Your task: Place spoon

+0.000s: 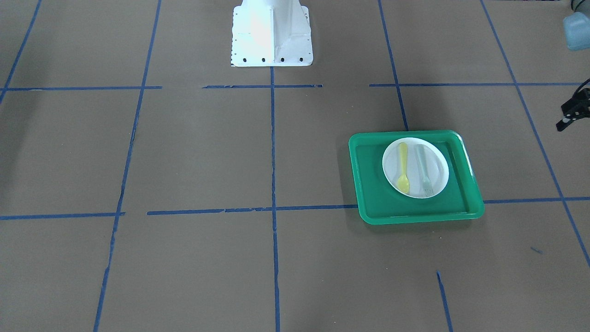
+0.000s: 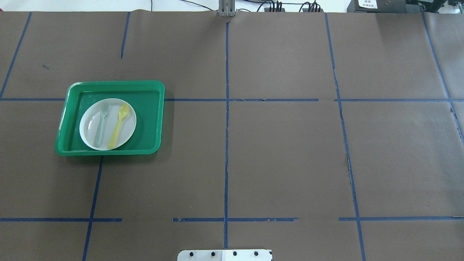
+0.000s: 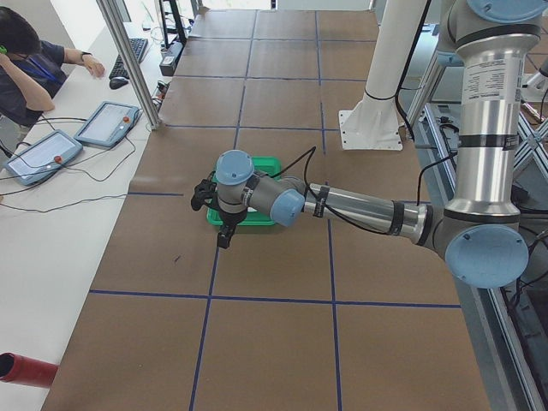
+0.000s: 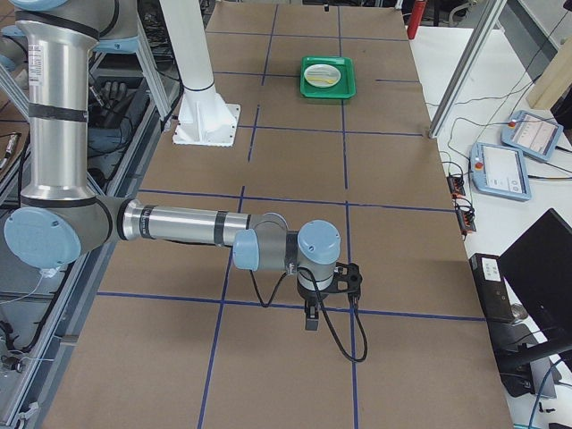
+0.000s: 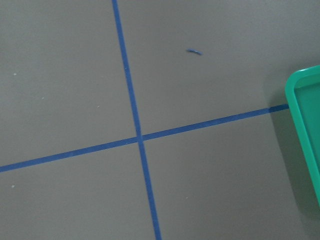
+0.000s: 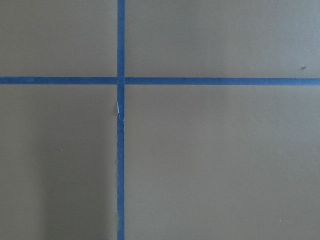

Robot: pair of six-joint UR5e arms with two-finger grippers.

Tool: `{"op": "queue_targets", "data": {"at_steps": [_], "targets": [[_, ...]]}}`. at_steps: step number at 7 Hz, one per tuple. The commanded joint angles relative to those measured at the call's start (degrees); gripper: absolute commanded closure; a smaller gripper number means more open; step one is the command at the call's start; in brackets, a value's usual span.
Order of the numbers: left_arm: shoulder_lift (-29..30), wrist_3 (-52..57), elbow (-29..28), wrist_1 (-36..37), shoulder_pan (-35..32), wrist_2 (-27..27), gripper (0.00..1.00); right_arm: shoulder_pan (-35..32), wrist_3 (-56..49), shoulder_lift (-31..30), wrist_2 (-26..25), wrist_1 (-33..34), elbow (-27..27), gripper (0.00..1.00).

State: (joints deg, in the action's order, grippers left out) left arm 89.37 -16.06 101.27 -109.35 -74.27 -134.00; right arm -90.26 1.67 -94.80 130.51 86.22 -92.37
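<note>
The small yellow spoon [image 1: 404,168] lies on the white plate [image 1: 440,161], beside a pale grey-green fork [image 1: 424,168]. The plate sits in a green tray [image 1: 461,203]. In the overhead view the spoon [image 2: 118,126] lies right of the fork [image 2: 100,125] on the plate [image 2: 110,121], in the tray [image 2: 148,108] at the table's left. My left gripper [image 1: 569,115] hangs beyond the tray's outer side, apart from it, and also shows in the left view [image 3: 214,223]. I cannot tell whether it is open or shut. My right gripper [image 4: 310,320] hovers far away over bare table, and I cannot tell its state either.
The table is brown paper with a grid of blue tape lines. The white post stands at the table's near edge. The left wrist view shows a corner of the tray [image 5: 305,125]. An operator [image 3: 26,64] sits at a side desk with tablets.
</note>
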Motion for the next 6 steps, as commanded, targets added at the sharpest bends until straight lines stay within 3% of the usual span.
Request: {"op": "queue_targets", "data": {"at_steps": [1, 4, 6], "targets": [[4.03, -14.04, -0.98, -4.65, 13.12, 8.51, 0.00, 0.00, 0.00, 0.05, 0.00, 0.00, 0.00, 0.00], [8.86, -25.22, -4.66, -13.06, 21.77, 13.91, 0.00, 0.00, 0.00, -0.03, -0.08, 0.08, 0.00, 0.00], [12.48, -27.27, -5.99, -13.17, 25.21, 17.79, 0.04, 0.00, 0.00, -0.03, -0.08, 0.00, 0.00, 0.00]]}}
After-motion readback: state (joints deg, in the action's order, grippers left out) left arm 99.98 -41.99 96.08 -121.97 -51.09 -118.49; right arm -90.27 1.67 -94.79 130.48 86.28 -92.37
